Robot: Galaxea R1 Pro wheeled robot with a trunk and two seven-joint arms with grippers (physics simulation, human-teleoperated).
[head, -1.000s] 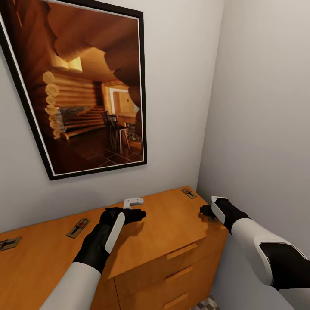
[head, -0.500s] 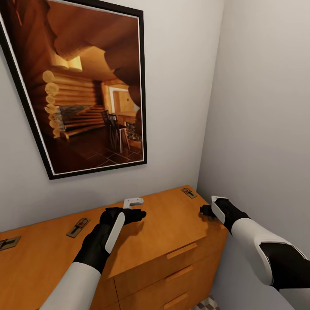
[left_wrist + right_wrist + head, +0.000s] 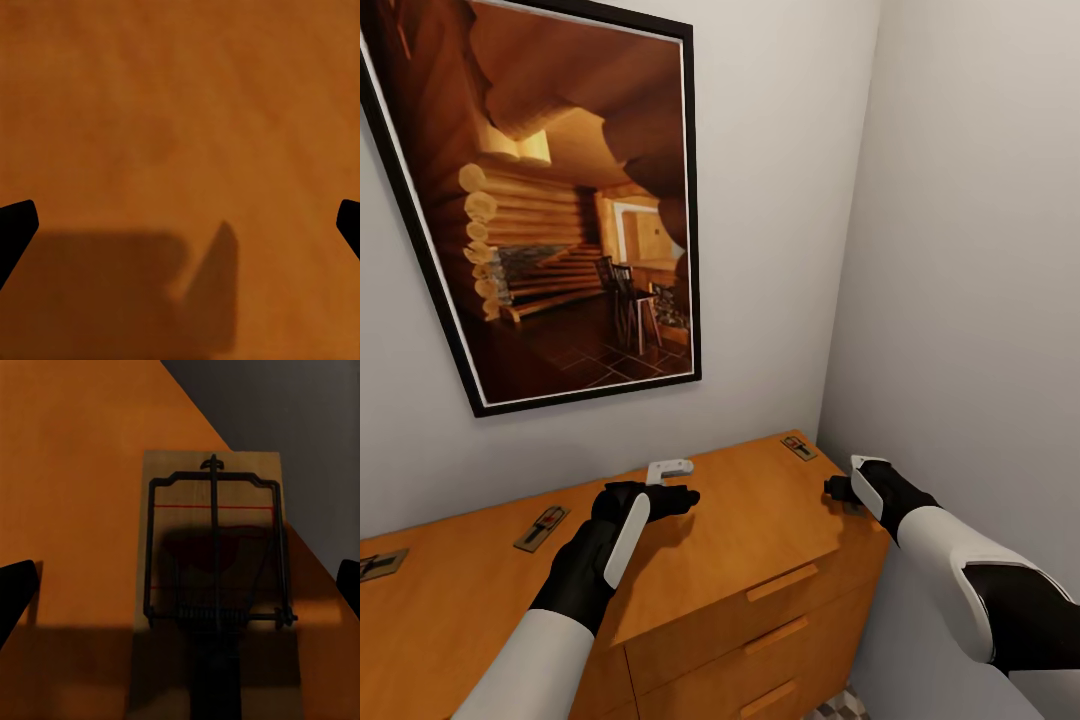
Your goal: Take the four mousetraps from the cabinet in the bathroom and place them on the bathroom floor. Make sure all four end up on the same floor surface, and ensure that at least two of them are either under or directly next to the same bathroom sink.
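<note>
The right tool (image 3: 842,490) hides most of the mousetrap (image 3: 214,585) beneath it in the head view. The leftmost mousetrap (image 3: 378,566) is cut by the frame edge. The cabinet (image 3: 760,600) runs off the bottom, its lower drawers only partly seen.

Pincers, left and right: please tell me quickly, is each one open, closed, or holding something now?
Left pincer: open, holding nothing, above the bare cabinet top.
Right pincer: open, over a mousetrap, not gripping it.

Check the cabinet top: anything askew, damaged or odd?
Nothing damaged. The mousetraps lie flat on the cabinet, at mixed angles. One sits at the cabinet's edge, between the open right gripper's fingers.
</note>
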